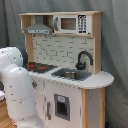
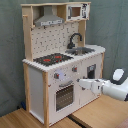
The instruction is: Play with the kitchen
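Note:
The kitchen (image 2: 60,65) is a tall light-wood and white toy, seen in both exterior views. It has a black-red stovetop (image 2: 52,59), a black faucet (image 2: 75,39) over the sink (image 2: 82,50), a grey hood (image 2: 48,20) and a small microwave (image 2: 75,11). In the second exterior view my gripper (image 2: 81,82) reaches in from the right. It sits at the kitchen's front panel, just right of the windowed oven door (image 2: 64,96) and below the knobs (image 2: 74,70). In the first exterior view the white arm (image 1: 17,90) hides the gripper and covers the kitchen's (image 1: 65,65) left front.
A grey curtain (image 2: 10,55) hangs behind the kitchen. Wooden boards (image 2: 100,115) lie under and in front of it. A small door with a window (image 1: 61,106) shows on the kitchen's lower front in the first exterior view.

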Robot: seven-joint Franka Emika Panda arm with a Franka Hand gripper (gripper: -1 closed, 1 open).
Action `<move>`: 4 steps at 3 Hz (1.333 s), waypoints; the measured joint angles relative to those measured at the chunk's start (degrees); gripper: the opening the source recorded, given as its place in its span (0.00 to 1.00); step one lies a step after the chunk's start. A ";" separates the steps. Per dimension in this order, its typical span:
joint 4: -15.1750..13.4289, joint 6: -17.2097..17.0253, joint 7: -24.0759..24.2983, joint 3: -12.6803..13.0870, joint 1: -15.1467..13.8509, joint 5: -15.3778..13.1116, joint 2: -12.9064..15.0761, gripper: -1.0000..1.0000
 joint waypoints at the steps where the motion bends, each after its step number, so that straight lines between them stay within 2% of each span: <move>1: 1.83 -5.20 -2.02 -0.41 -0.12 -0.05 -0.16 1.00; 2: 6.57 -5.06 -4.55 -0.59 -0.55 -0.05 -2.46 1.00; 3: 9.86 -3.73 -4.58 -0.91 -2.63 -0.05 -7.39 1.00; 4: 12.13 -2.38 -8.31 -0.95 -4.96 -0.05 -10.43 1.00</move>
